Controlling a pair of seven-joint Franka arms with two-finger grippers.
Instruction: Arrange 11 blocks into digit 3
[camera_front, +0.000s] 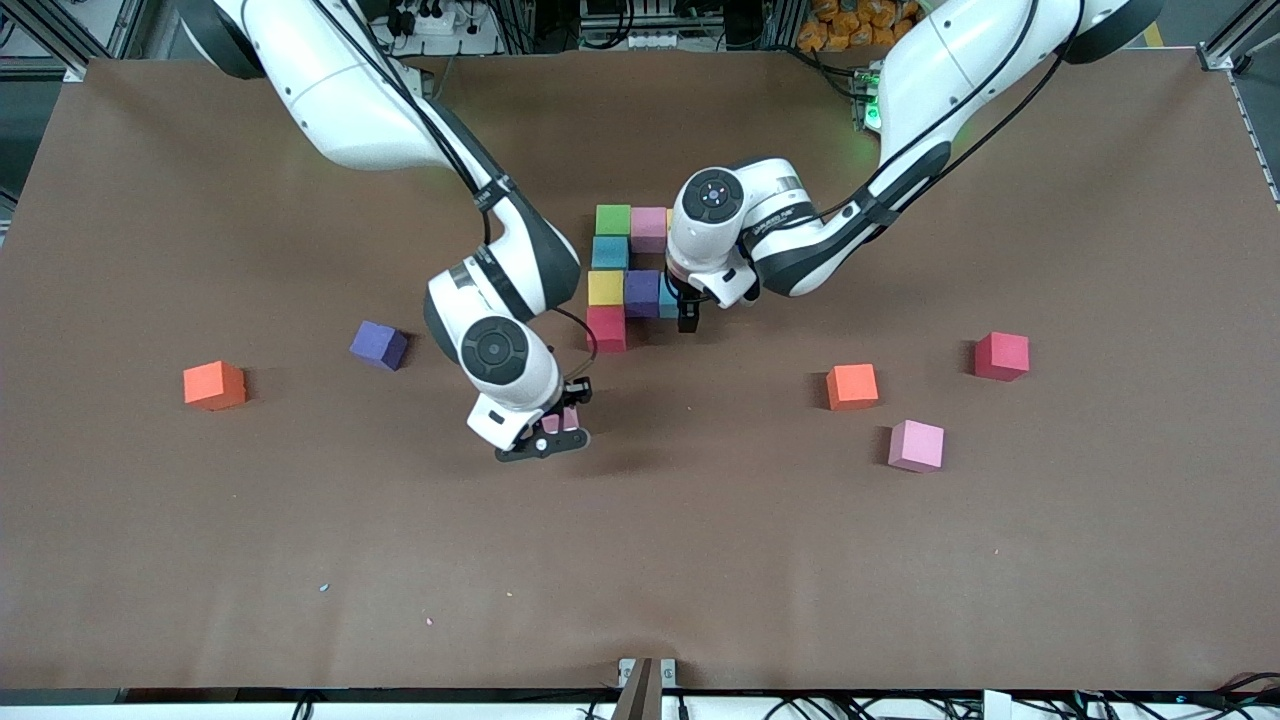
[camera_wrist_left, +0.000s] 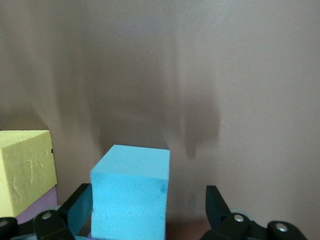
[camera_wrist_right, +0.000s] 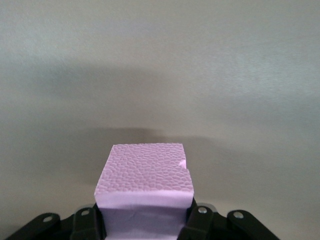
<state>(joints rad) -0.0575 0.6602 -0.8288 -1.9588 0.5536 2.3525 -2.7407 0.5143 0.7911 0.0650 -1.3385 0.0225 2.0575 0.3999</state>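
Brown matting covers the table (camera_front: 200, 560). From the front, eight cubes touch in a cluster (camera_front: 625, 275) at mid-table: green (camera_front: 613, 219), pink and yellow (camera_front: 649, 228) farthest from the camera, then light blue (camera_front: 610, 252), yellow (camera_front: 605, 288) with purple (camera_front: 641, 292) and another light blue (camera_front: 667, 298) beside it, and red (camera_front: 606, 328) nearest. Five lie loose: two orange (camera_front: 214, 385) (camera_front: 852, 386), one purple (camera_front: 378, 345), one red (camera_front: 1001, 356), one pink (camera_front: 916, 445).

The left gripper (camera_front: 688, 318) stands by the cluster; its wrist view shows jaws apart around a matte light blue block (camera_wrist_left: 131, 195), beside a yellow cube (camera_wrist_left: 26, 170).

The right gripper (camera_front: 560, 420) is clamped on a pebbled pink block (camera_wrist_right: 146, 182), over bare mat nearer the camera than the cluster.
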